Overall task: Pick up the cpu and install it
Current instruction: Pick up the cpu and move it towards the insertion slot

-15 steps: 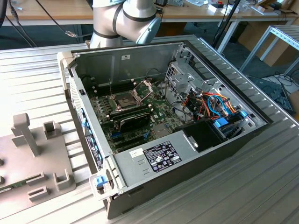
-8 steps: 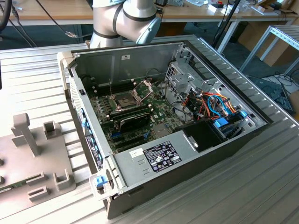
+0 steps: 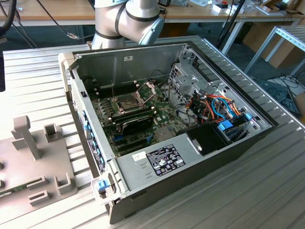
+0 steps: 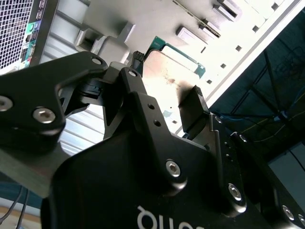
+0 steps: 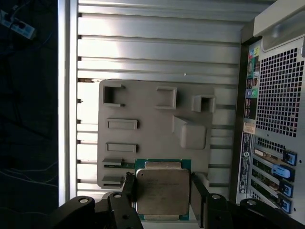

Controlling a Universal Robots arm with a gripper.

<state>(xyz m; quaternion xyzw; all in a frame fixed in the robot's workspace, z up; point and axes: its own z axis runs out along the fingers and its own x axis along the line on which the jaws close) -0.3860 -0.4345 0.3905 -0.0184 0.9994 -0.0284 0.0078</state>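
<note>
The cpu (image 5: pixel 162 192), a small square chip with a dull silver top and a green rim, sits between the two black fingers (image 5: pixel 128 188) of my gripper (image 5: pixel 163 193), which is shut on its edges. It hangs above the near end of a grey fixture plate (image 5: pixel 143 109). In the second wrist view the cpu (image 4: pixel 167 71) shows from the side between the same fingers of the gripper (image 4: pixel 167 78). In the exterior view the open computer case holds the green motherboard (image 3: pixel 164 125). Its socket (image 3: pixel 127 102) lies uncovered, and the hinged metal frame (image 3: pixel 147 88) stands raised.
The grey fixture plate (image 3: pixel 43 162) with raised blocks lies on the slatted table at the exterior view's left, beside the case wall (image 3: pixel 86 129). A black module (image 3: pixel 136 125) lies just in front of the socket. A power supply (image 3: pixel 157 157) and cables (image 3: pixel 214 107) occupy the case's other parts.
</note>
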